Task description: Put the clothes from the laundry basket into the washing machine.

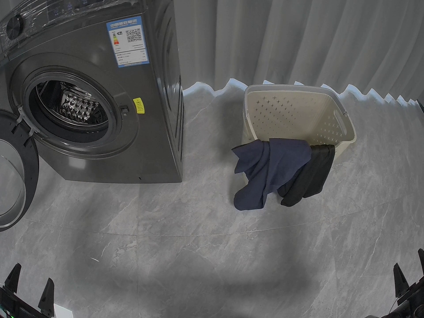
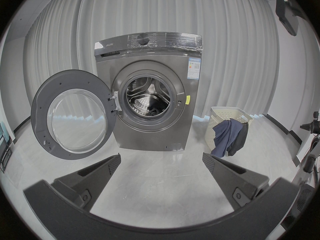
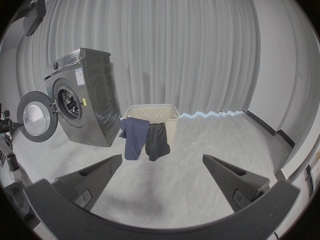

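A cream laundry basket point(image 1: 300, 111) stands on the floor to the right of the grey washing machine point(image 1: 101, 89). A navy garment point(image 1: 265, 168) and a black garment point(image 1: 311, 175) hang over the basket's front rim. The machine's round door point(image 1: 13, 173) is swung open to the left and a dark item lies inside the drum point(image 2: 148, 99). My left gripper point(image 1: 28, 283) is low at the near left, open and holding nothing. My right gripper point(image 1: 408, 272) is low at the near right, also open with nothing in it. Both are far from the basket point(image 3: 153, 117).
White curtains point(image 1: 287, 27) hang behind the machine and basket. Grey tiled floor point(image 1: 198, 252) lies bare between me and both of them. A dark skirting board point(image 3: 266, 127) runs along the wall on the right.
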